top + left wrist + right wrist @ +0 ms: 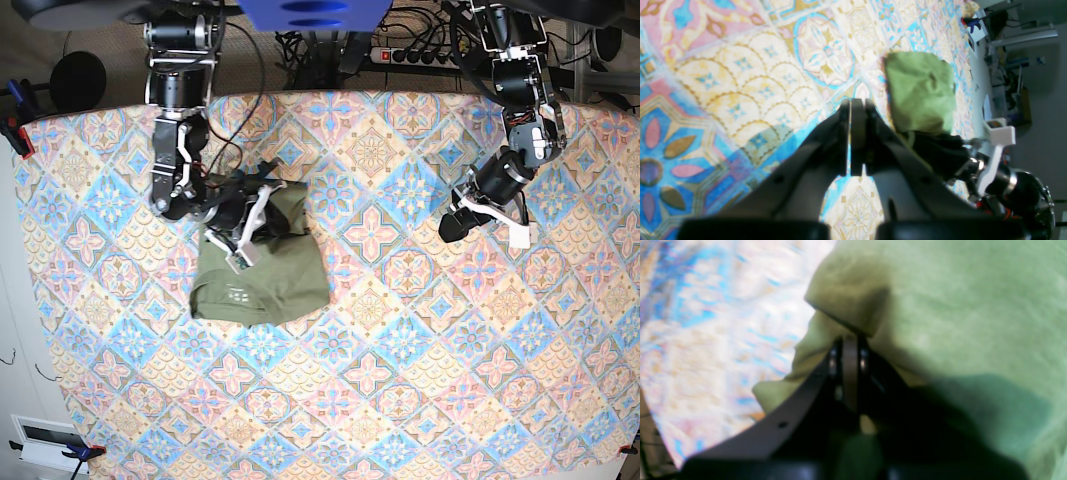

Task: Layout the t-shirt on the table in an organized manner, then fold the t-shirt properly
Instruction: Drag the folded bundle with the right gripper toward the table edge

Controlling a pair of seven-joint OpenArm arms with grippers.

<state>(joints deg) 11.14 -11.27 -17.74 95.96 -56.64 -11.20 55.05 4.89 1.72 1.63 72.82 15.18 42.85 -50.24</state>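
The olive-green t-shirt lies bunched into a rough rectangle left of centre on the patterned table. My right gripper is at the shirt's far edge. In the right wrist view it is shut, with a raised fold of the shirt at its tips. My left gripper hovers over bare cloth at the right, well apart from the shirt. In the left wrist view it is shut and empty, and the shirt shows beyond it.
A red and blue clamp grips the table's near left corner. A power strip and cables lie behind the far edge. A white box sits on the floor at the near left. The right arm shows in the left wrist view.
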